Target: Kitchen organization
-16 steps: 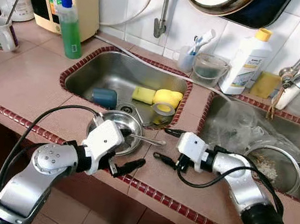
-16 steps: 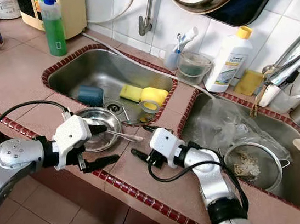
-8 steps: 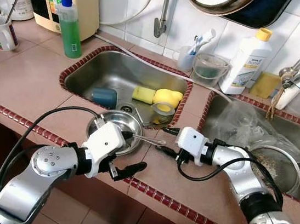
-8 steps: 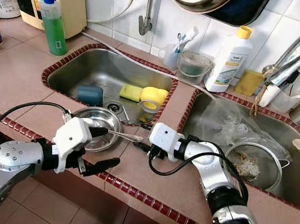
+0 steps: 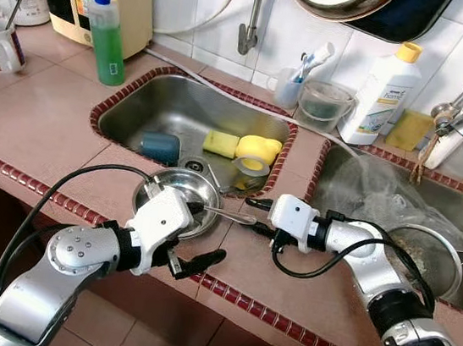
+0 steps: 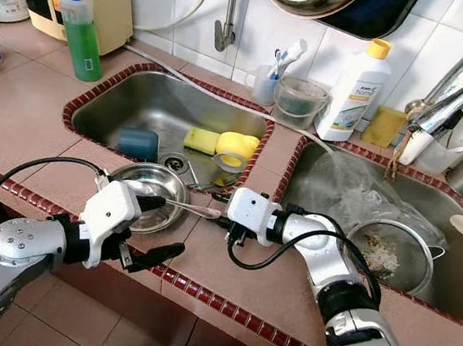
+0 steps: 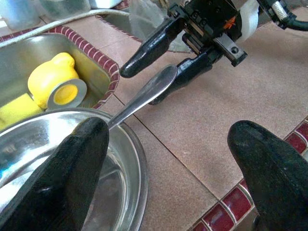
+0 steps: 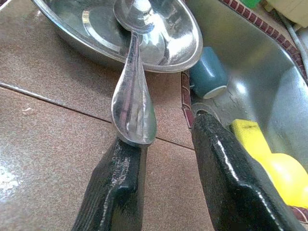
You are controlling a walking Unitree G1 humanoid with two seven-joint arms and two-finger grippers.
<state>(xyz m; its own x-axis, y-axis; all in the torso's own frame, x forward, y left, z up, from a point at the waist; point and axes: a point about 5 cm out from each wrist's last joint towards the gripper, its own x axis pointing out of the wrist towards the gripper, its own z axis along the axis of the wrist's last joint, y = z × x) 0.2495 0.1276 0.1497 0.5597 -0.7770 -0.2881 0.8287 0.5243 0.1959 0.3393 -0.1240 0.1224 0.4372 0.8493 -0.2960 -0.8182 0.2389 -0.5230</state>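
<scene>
A steel bowl (image 5: pixel 169 192) stands on the tiled counter in front of the left sink. A metal spoon (image 5: pixel 231 216) lies in it, its handle reaching out over the rim to the right. My left gripper (image 5: pixel 198 235) is open at the bowl's near right side, one finger over the rim and the other near the counter edge. My right gripper (image 5: pixel 257 215) is open and level with the counter. Its fingers straddle the tip of the spoon handle (image 8: pixel 133 113), which lies against one finger (image 8: pixel 119 185). In the left wrist view the spoon (image 7: pixel 143 95) points at the right gripper (image 7: pixel 161 72).
The left sink (image 5: pixel 136 118) holds a blue cup (image 5: pixel 160 147), a yellow sponge (image 5: pixel 221 143) and a grey tape roll (image 5: pixel 255 156). A green bottle (image 5: pixel 109 36) and a mug (image 5: pixel 1 44) stand at the left. The right sink holds a strainer (image 5: pixel 426 254) and plastic. Red edge tiles (image 5: pixel 280 324) mark the counter front.
My right gripper has barely moved, but its fingers have closed somewhat around the spoon handle's tip. The left arm, bowl and spoon have stayed put.
</scene>
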